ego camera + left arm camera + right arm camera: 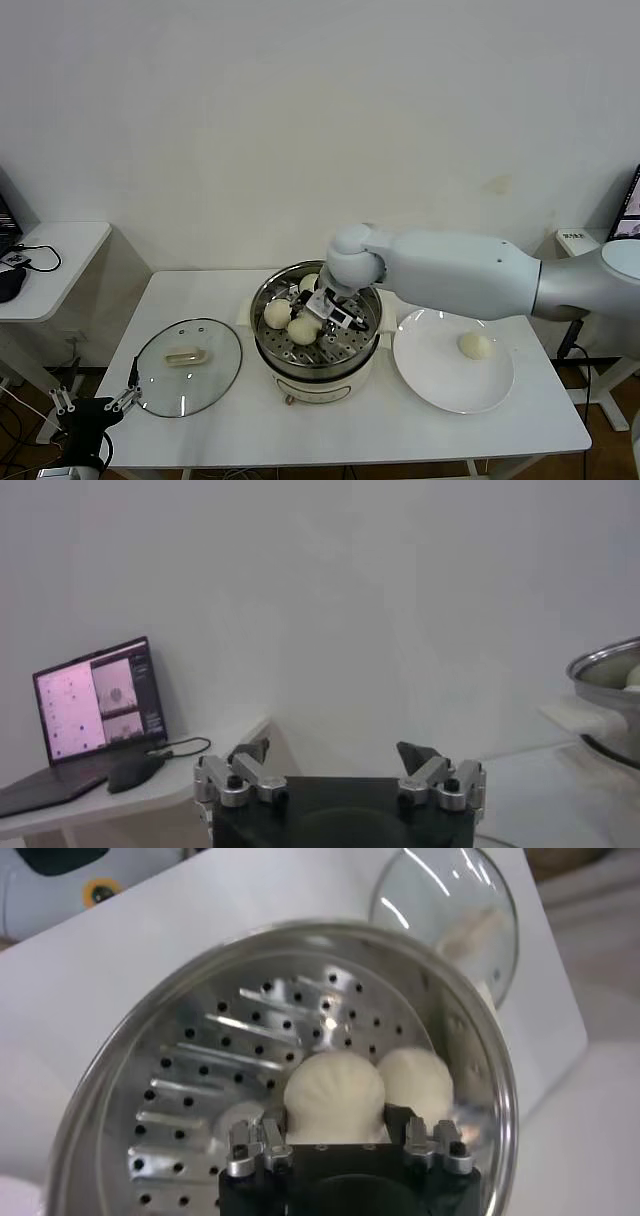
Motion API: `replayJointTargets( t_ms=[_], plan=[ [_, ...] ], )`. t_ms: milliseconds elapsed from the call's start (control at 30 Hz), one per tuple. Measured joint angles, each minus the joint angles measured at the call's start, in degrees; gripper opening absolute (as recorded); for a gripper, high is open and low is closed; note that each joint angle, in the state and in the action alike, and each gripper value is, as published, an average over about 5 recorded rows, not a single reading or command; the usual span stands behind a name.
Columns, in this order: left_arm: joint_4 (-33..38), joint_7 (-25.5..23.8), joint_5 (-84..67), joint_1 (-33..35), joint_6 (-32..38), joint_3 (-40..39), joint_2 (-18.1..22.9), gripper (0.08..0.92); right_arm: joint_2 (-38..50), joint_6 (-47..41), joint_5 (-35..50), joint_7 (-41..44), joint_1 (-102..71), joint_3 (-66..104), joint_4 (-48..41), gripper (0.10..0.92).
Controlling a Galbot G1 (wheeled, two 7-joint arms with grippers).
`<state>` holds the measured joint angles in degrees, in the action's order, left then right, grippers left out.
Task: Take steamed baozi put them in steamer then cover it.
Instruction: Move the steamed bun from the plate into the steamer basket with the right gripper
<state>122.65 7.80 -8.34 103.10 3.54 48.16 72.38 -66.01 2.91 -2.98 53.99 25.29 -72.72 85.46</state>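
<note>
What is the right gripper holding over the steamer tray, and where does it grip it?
The right gripper holds one steamed baozi by its two opposite sides, inside the steamer. The left gripper holds nothing.

The steamer mouth stands uncovered, but the right pincer and its arm reach in from the right, closed on a baozi, blocking that side. Two more baozi fill the tray's left and back. The cover lies flat on the desk to the left, the plate to the right. Bare desk runs along the front edge. The left pincer hangs spread beyond the desk's left corner.
</note>
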Motion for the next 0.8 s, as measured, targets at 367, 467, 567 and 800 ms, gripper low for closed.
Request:
replayJointTargets(
  t_ms=[367, 467, 567, 800],
  plan=[
    [-0.30, 0.05, 0.06, -0.15, 0.12, -0.12, 0.26, 0.823, 0.07, 3.25, -1.06, -0.02, -0.12, -0.94, 1.21, 0.650],
    [-0.24, 0.06, 0.07, -0.19, 0.12, -0.14, 0.25, 0.823, 0.33, 3.74, -1.13, 0.29, 0.18, -0.96, 1.59, 0.714],
    [-0.22, 0.07, 0.07, -0.21, 0.12, -0.13, 0.17, 0.823, 0.78, 4.09, -1.03, 0.47, 0.63, -0.75, 1.89, 0.787],
    [-0.21, 0.07, 0.04, -0.24, 0.12, -0.09, -0.23, 0.823, 3.03, 3.87, 0.03, 1.51, 2.37, 0.80, 2.96, 0.822]
  ],
)
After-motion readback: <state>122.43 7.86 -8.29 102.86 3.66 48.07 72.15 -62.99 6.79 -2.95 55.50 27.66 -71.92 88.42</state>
